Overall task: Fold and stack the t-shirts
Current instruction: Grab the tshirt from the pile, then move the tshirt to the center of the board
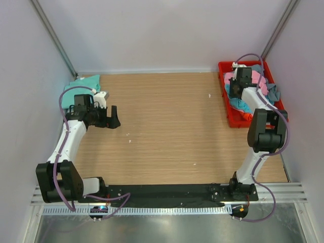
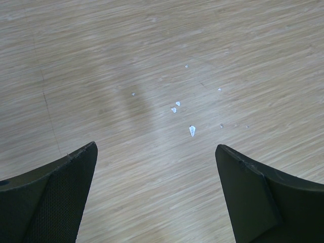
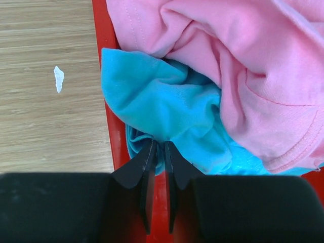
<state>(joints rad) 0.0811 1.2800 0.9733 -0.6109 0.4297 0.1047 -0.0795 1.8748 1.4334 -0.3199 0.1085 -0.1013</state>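
A wood-grain tabletop (image 1: 167, 131) is lying between pale walls (image 1: 152, 35). Nearest, the left claw (image 2: 156, 157) is hanging over bare wood with its jaws spread wide and nothing between them. A few white scraps (image 2: 192, 130) are lying just ahead of it. Farther back on the right, the right claw (image 3: 160, 149) is reaching into the bin (image 3: 109, 121). Its jaws are standing narrow and pinching a fold at the edge of the turquoise shirt (image 3: 162, 96), which is spilling over the bin's rim. The pink shirt (image 3: 243, 71) is lying bunched on top of it, and a grey-blue shirt (image 1: 274, 92) is showing beside them. At the far left corner the mint shirt (image 1: 83, 83) is lying on the tabletop. The cloth is looking light and limp, so pulling the turquoise shirt will likely be dragging the pink one along. The edge fold is giving only a thin hold. A hem or shoulder seam would probably be gripping better.
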